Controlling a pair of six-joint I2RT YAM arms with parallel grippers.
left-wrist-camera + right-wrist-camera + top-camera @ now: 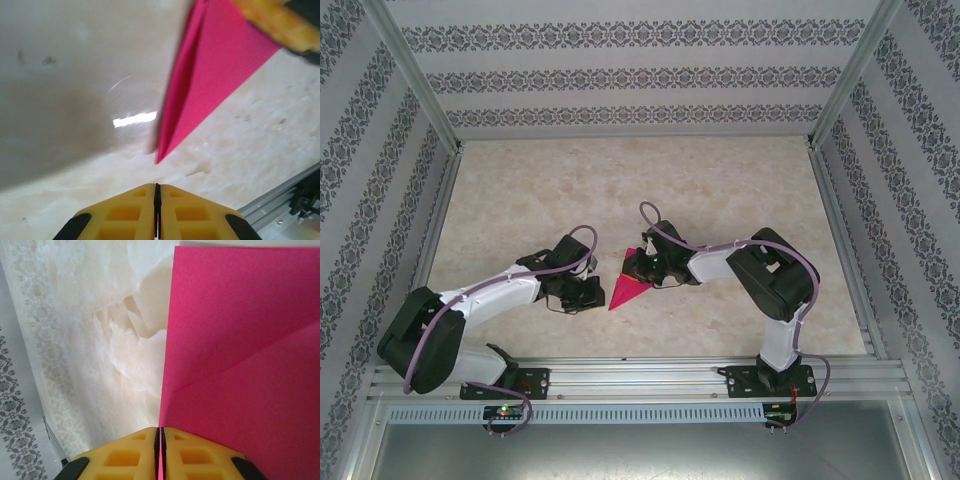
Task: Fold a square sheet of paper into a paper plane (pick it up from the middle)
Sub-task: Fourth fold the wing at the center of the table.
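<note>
Right pincer [160, 434] is pinching the wide end of the paper plane [240, 365]. Its long axis runs straight out from there, tip pointing toward the left pincer [157, 189] -- that one's slightly open on nothing, with the tip just ahead of it.

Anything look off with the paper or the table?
Nothing stands out. The pink paper is folded to a clean point, no tears visible, pinched in the right gripper; the left gripper is slightly open just short of its tip.
</note>
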